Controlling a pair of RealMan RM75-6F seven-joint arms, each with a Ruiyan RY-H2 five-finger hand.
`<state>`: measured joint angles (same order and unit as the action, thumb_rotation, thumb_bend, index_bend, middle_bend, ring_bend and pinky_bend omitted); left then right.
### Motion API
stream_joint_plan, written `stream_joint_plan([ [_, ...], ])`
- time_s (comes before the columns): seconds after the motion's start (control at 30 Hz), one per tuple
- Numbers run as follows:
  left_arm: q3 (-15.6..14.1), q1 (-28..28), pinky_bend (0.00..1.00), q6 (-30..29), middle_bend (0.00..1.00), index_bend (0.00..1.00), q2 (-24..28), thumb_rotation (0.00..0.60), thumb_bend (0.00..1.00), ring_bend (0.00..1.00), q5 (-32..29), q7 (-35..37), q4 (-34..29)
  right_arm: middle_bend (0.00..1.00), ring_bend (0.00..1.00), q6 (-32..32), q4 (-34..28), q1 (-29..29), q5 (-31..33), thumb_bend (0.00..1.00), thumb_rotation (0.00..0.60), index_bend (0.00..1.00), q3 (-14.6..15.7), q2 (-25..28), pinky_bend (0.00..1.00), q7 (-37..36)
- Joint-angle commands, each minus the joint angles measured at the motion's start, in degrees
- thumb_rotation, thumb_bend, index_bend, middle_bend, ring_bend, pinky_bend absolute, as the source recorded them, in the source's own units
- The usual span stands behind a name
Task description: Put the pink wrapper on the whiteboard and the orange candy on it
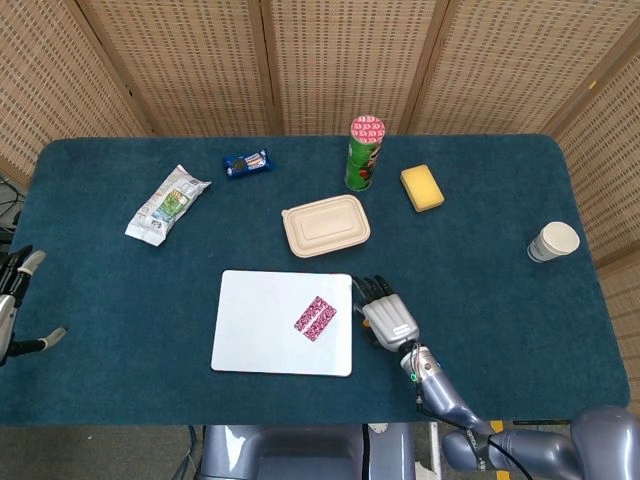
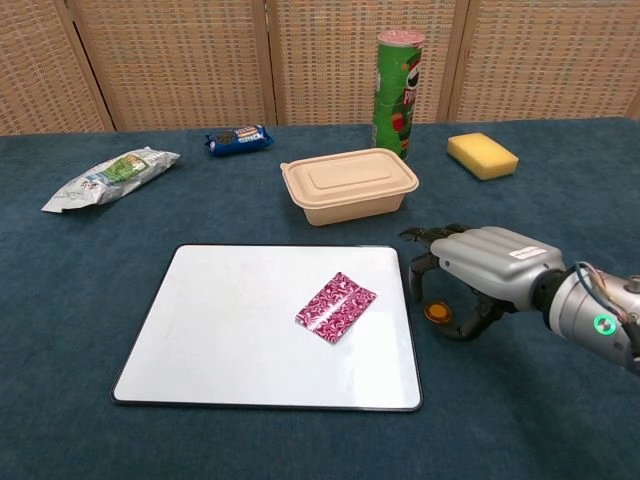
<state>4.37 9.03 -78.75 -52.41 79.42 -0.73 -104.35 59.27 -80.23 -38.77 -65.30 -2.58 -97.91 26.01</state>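
Observation:
The pink wrapper [image 1: 315, 318] [image 2: 336, 307] lies flat on the right half of the whiteboard [image 1: 258, 335] [image 2: 220, 330]. The orange candy [image 2: 436, 312] sits on the blue cloth just off the board's right edge; the head view hides it under my hand. My right hand [image 1: 386, 316] [image 2: 482, 268] hovers low over the candy, palm down. Its fingers [image 2: 417, 288] curl down on the board side and the thumb on the other, with small gaps to the candy. My left hand [image 1: 14, 298] hangs off the table's left edge, fingers apart and holding nothing.
A tan lidded food box [image 1: 325, 225] [image 2: 348, 185] stands just behind the board. Behind it are a green chips can [image 1: 364, 152] [image 2: 398, 90] and a yellow sponge [image 1: 422, 187]. A cookie pack [image 1: 247, 162] and snack bag [image 1: 165, 203] lie back left, a paper cup [image 1: 553, 241] far right.

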Motion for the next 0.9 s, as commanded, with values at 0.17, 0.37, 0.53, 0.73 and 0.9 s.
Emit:
stream_joint_plan([
  [0.17,0.0,-0.1,0.0,-0.1,0.0,0.0,0.0,0.6,0.0,0.0,0.0,-0.1,-0.1,0.0,0.0,-0.6,1.2,0.6,-0.6,0.39,0.6,0.41,-0.2,0.0,0.02,-0.8],
  [0.37,0.0,0.0,0.0,0.0,0.0,0.0,-0.1,0.6,0.0,0.0,0.0,-0.4,-0.1,0.0,0.0,-1.3,1.9,0.8,-1.1,0.39,0.6,0.41,-0.7,0.0,0.02,-1.1],
  [0.53,0.0,0.1,0.0,0.0,0.0,0.0,-0.1,0.6,0.0,0.0,-0.1,-0.4,-0.1,0.0,0.0,-2.2,2.4,1.0,-1.1,0.39,0.6,0.41,-0.6,0.0,0.02,-0.6],
  [0.73,-0.1,0.0,0.0,0.0,0.0,0.0,-0.1,0.6,0.0,0.0,-0.1,-0.4,-0.1,0.0,0.0,-2.7,2.4,1.1,-1.1,0.39,0.6,0.41,-0.9,0.1,0.02,-0.3],
  [0.9,-0.1,0.0,0.0,0.0,0.0,0.0,-0.1,0.6,0.0,0.0,-0.1,-0.4,-0.1,0.0,0.0,-2.8,2.4,1.2,-1.2,0.39,0.6,0.52,-1.2,0.0,0.02,-0.4],
])
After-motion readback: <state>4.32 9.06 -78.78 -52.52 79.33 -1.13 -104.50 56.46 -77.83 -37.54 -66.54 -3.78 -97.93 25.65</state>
